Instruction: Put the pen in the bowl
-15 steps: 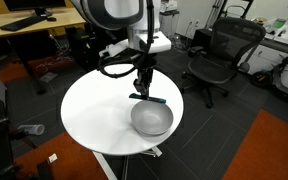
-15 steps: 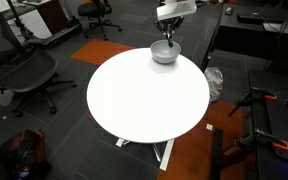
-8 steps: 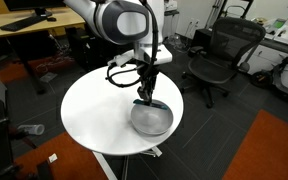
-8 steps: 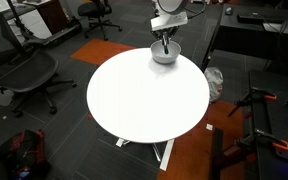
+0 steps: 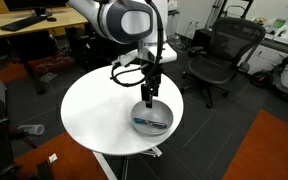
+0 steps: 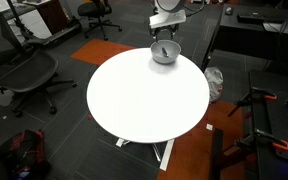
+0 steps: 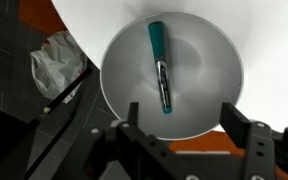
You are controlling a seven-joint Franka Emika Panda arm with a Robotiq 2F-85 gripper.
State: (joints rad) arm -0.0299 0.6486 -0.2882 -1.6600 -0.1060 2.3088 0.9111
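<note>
The teal and dark pen (image 7: 159, 65) lies loose on the floor of the silvery bowl (image 7: 219, 55), as the wrist view shows. In an exterior view the pen (image 5: 151, 124) shows as a thin dark stick inside the bowl (image 5: 167, 119) near the round table's edge. My gripper (image 5: 147, 99) hangs just above the bowl, fingers apart and nothing between them. In the wrist view the gripper (image 7: 184, 125) has one finger (image 7: 134, 118) at either side, both clear of the pen. The bowl (image 6: 164, 54) and the gripper (image 6: 165, 44) are also seen from afar.
The bowl stands on a round white table (image 5: 94, 110), also seen in the other exterior view as the table (image 6: 144, 95). Office chairs (image 5: 219, 55) and desks stand around it on dark carpet. A white plastic bag (image 7: 56, 58) lies on the floor below the table's edge.
The gripper lowered the pen a little over the bowl, then opened. The pen dropped and now lies inside the bowl.
</note>
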